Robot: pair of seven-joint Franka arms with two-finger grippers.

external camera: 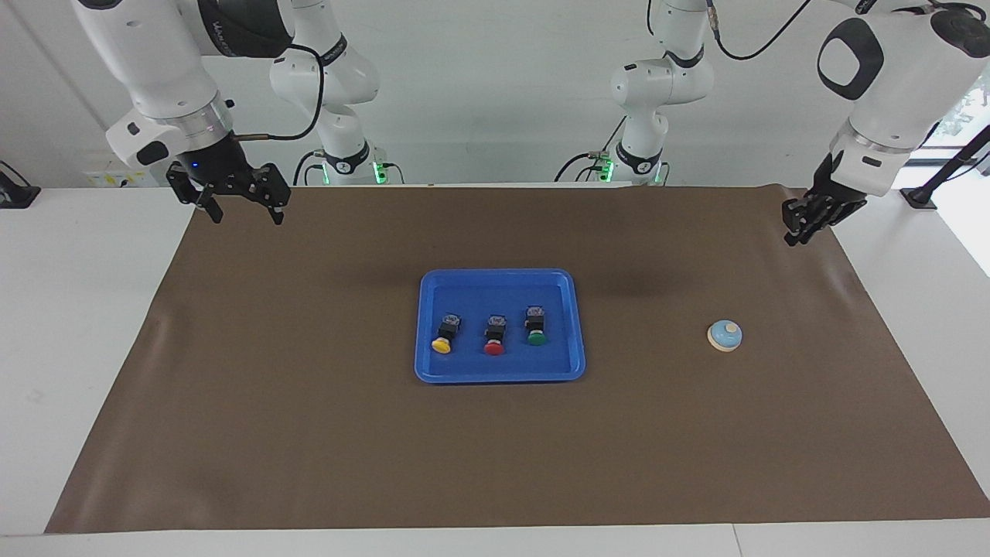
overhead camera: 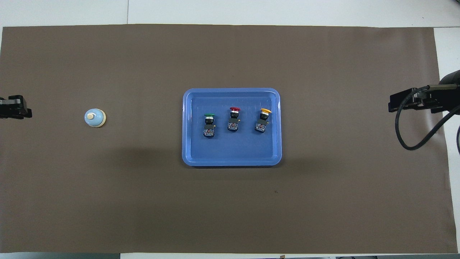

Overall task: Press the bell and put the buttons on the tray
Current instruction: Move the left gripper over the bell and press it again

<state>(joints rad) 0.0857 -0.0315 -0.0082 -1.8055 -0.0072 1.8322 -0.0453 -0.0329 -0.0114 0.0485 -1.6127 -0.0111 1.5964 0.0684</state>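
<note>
The blue tray [external camera: 500, 377] [overhead camera: 231, 162] lies at the middle of the brown mat. Three buttons lie on their sides in it, in a row: yellow [external camera: 444, 337] [overhead camera: 263, 120] toward the right arm's end, red [external camera: 495, 336] [overhead camera: 233, 119] in the middle, green [external camera: 535, 326] [overhead camera: 208, 125] toward the left arm's end. The light-blue bell [external camera: 725, 335] [overhead camera: 95, 117] stands on the mat toward the left arm's end. My left gripper [external camera: 799, 232] [overhead camera: 16, 108] is partly open and empty, raised over the mat's edge at its own end. My right gripper [external camera: 246, 214] [overhead camera: 395, 102] is open and empty, raised over the mat's edge at its own end.
The brown mat [external camera: 309, 433] [overhead camera: 107, 201] covers most of the white table [external camera: 77, 325]. A black cable [overhead camera: 413, 140] loops off the right arm's wrist.
</note>
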